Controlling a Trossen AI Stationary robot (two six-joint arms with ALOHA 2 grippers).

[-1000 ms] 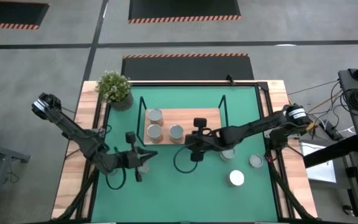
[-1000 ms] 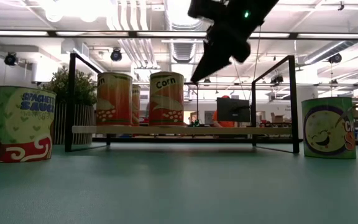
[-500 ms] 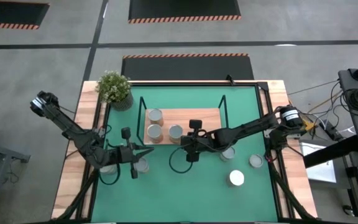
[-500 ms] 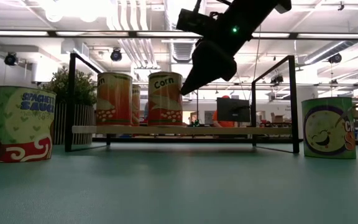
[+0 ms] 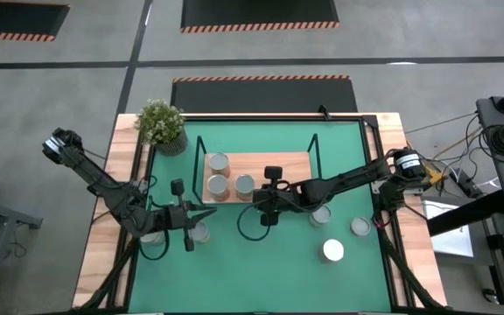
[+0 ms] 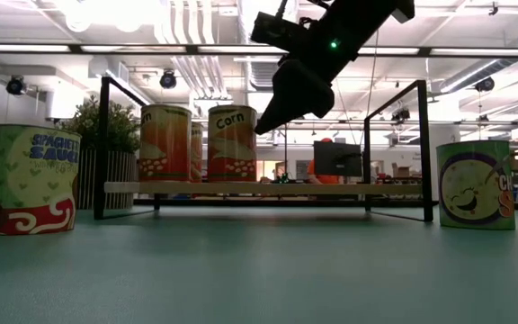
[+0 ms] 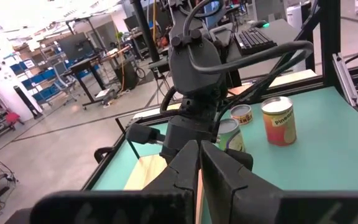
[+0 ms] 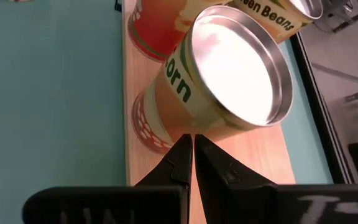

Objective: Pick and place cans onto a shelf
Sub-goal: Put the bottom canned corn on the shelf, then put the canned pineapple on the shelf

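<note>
I have the right gripper sitting at the front edge of the shelf, its fingers pressed together with nothing between them. From its wrist camera the closed tips rest right against the lower side wall of the corn can, which stands on the wooden board. In the low view that gripper hangs tilted just beside the corn can's upper right side; I cannot tell from there whether they touch.

From above I count 3 cans on the shelf: the corn can, 1 beside it toward the left arm, and 1 behind that. On the green mat I see 1 can by the right arm's forearm, 1 near the mat's right edge, and 1 with a bright white top.

The left gripper hovers over the mat in front of the shelf's left corner, fingers shut and empty. A can stands just below it, and another shows partly under that arm. The low view shows a spaghetti sauce can at far left and another can at far right, both on the mat. A potted plant stands at the table's back left corner.
</note>
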